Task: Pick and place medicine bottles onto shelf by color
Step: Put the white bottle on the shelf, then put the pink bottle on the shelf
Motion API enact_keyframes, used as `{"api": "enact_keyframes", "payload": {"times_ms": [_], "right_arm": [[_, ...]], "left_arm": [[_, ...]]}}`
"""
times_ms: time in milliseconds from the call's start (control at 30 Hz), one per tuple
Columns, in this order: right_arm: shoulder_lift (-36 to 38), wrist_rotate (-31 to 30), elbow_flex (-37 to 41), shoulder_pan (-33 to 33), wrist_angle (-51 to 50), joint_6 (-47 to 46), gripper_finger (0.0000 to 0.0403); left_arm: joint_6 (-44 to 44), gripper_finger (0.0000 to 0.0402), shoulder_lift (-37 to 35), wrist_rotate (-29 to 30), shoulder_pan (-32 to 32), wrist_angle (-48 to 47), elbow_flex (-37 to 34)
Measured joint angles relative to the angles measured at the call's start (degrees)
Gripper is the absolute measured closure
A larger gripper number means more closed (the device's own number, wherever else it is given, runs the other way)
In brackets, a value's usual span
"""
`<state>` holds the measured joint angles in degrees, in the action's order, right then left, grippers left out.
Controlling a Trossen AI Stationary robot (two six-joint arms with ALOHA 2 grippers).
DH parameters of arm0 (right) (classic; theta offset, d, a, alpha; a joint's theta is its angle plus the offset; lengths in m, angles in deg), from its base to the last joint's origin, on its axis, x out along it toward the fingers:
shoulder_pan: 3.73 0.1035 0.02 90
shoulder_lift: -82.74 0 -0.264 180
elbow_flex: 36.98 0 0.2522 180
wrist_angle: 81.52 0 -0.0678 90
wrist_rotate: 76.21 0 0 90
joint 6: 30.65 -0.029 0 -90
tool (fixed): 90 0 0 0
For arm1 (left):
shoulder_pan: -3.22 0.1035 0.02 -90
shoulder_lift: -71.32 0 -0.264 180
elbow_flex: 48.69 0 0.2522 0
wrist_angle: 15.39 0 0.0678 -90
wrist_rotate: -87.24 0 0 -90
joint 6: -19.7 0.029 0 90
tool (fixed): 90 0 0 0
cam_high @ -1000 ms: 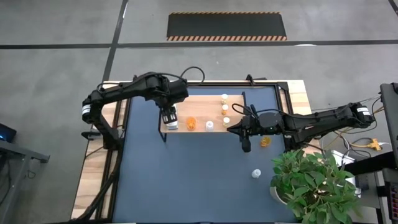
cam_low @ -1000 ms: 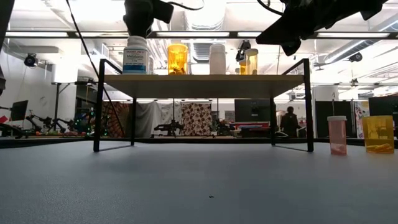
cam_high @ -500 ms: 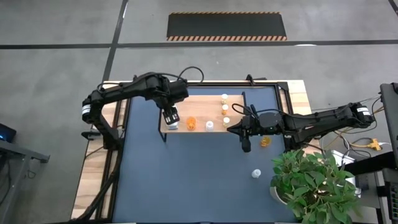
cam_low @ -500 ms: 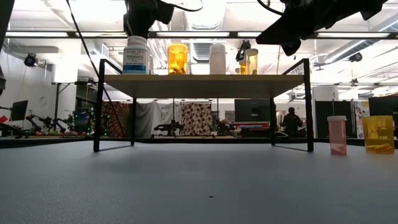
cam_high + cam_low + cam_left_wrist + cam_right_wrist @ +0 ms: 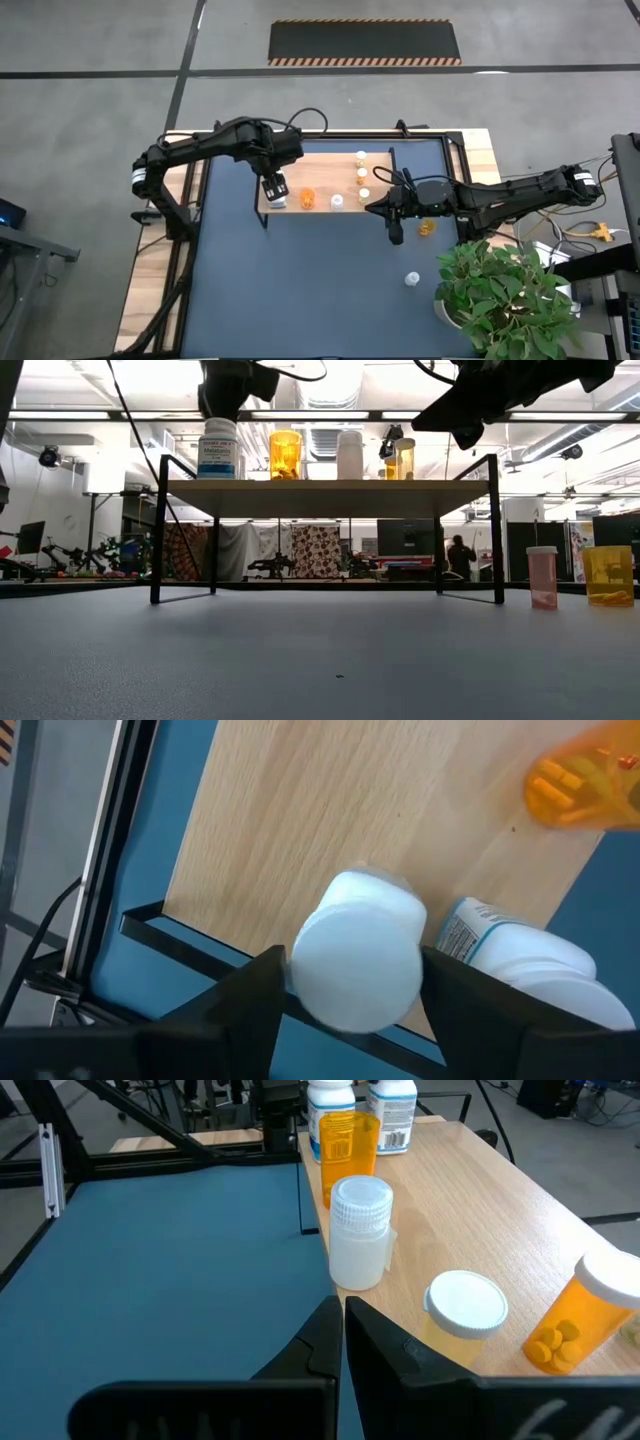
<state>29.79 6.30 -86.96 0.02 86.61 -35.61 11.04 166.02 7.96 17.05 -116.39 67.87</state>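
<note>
The light-wood shelf point(image 5: 325, 180) in its black frame stands at the far middle of the blue table. Several white and orange bottles stand on it. Two white labelled bottles stand at its left end point(image 5: 277, 201); the low view shows one point(image 5: 220, 448). My left gripper point(image 5: 272, 186) is open just above one of them. In the left wrist view its fingers stand on either side of that bottle's white cap point(image 5: 355, 960). My right gripper point(image 5: 385, 208) is shut and empty, above the table by the shelf's right near corner. It also shows in the right wrist view point(image 5: 340, 1325).
An orange bottle point(image 5: 427, 228) and a pale bottle point(image 5: 411, 278) stand on the table to the right of the shelf. A green potted plant point(image 5: 500, 300) fills the near right corner. Bare blue tabletop point(image 5: 300, 290) lies in front of the shelf.
My left gripper has opened a little more just above the white bottle at the shelf's left end. The bottle stays upright on the shelf.
</note>
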Motion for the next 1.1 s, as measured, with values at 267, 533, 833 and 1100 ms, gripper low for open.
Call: {"api": "enact_keyframes", "payload": {"times_ms": [267,533,833,1100], "right_arm": [[0.0,0.0,0.0,0.0,0.0,0.0,0.0394],[0.0,0.0,0.0,0.0,0.0,-0.6,0.0394],[0.6,0.0,0.0,0.0,0.1,-0.7,0.0394],[1.4,2.2,0.0,0.1,-0.1,-1.6,0.0394]], "left_arm": [[0.4,0.0169,0.0,0.0,0.0,-0.3,-0.3],[2.0,0.0168,-0.4,-1.9,0.0,-2.3,2.6],[1.7,0.0168,-2.4,-5.6,-2.2,-1.9,9.0],[2.0,0.0168,-11.4,-1.1,-14.4,19.8,5.2]]}}
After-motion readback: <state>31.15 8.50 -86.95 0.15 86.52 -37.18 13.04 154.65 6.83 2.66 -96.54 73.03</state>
